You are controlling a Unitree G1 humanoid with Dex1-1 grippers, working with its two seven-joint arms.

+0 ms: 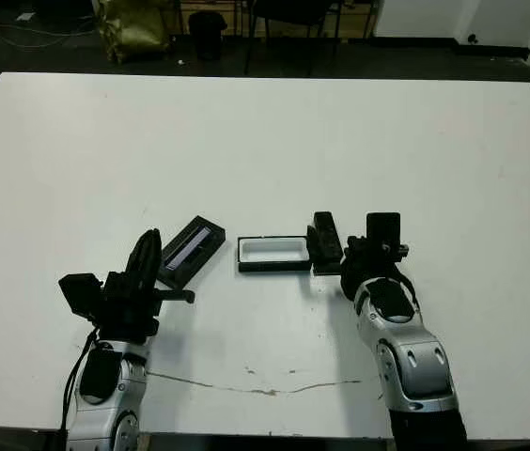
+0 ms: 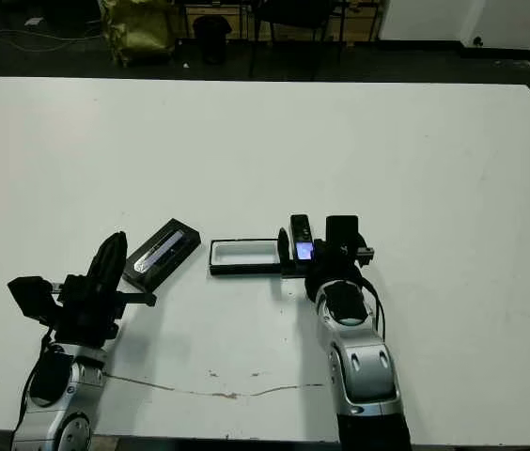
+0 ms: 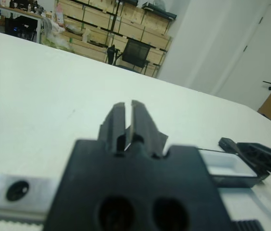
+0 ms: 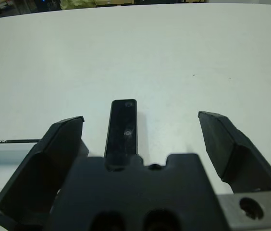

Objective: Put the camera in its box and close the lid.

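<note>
The camera (image 1: 325, 235), a slim black bar, lies on the white table just right of the box (image 1: 272, 253), a shallow black tray with a white lining that stands open and holds nothing. My right gripper (image 1: 348, 241) is open and straddles the camera (image 4: 123, 126), which lies between the fingers, nearer one of them, without being gripped. The lid (image 1: 190, 247), flat and black with a pale strip, lies slanted to the left of the box. My left gripper (image 1: 148, 242) is shut on nothing, its tips close beside the lid's left side.
A thin crack-like line (image 1: 256, 385) marks the table (image 1: 265, 141) near its front edge. Beyond the far edge stand a chair (image 1: 288, 14) and a yellowish bag (image 1: 133, 28) on a dark floor. Shelves with cartons (image 3: 102, 19) show in the left wrist view.
</note>
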